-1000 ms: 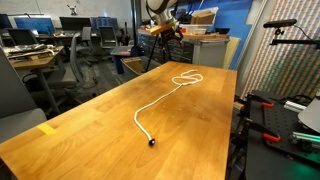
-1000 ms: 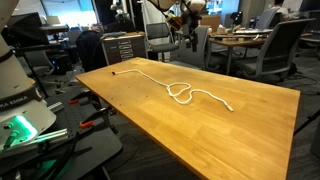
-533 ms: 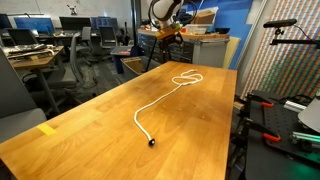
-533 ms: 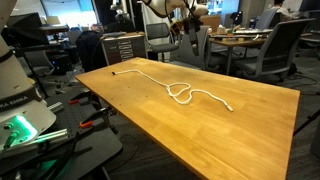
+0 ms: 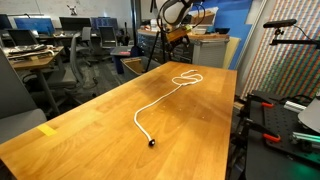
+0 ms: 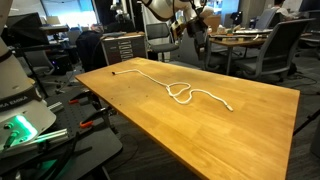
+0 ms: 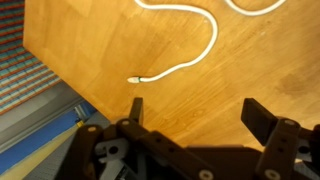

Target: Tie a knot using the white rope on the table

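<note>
Slack in the white rope, gripper high and empty
Its jaws stand spread, holding nothing; the rope lies along the table, loosely looped at the far end. One tip sits near the edge: a clumsy descent could sweep it off. Since a second ago the arm has swung sideways; the rope is unmoved.

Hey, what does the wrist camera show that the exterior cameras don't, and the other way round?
Only the wrist view: the gripper close up, jaws wide apart, with one end of the white rope lying near the table's edge. Only the exterior views: the rope's full length with its loop, the yellow tape mark, and office desks behind. Both: the white rope lying on the table, with nothing gripping it.
</note>
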Tool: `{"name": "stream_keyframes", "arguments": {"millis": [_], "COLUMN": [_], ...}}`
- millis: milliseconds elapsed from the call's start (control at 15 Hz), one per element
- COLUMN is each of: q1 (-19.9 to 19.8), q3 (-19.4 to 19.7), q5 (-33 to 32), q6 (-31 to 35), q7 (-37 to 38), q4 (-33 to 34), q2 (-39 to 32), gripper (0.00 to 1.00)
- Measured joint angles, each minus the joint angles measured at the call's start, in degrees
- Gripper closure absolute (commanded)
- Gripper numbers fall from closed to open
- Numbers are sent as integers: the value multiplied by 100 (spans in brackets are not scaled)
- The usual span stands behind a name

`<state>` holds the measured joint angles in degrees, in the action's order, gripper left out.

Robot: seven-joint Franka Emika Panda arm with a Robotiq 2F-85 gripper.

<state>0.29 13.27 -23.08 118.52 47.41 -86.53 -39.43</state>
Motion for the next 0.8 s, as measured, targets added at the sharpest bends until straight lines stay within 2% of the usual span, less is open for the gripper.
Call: {"name": "stream_keyframes", "arguments": {"millis": [267, 800], "q1": [26, -610], "q3": [259, 603], "q5": [-734, -1755], "q6": [213, 1579], "q7": [-692, -2913], "q4": [-428, -644], "q2": [-10, 165], "gripper": [0, 0]}}
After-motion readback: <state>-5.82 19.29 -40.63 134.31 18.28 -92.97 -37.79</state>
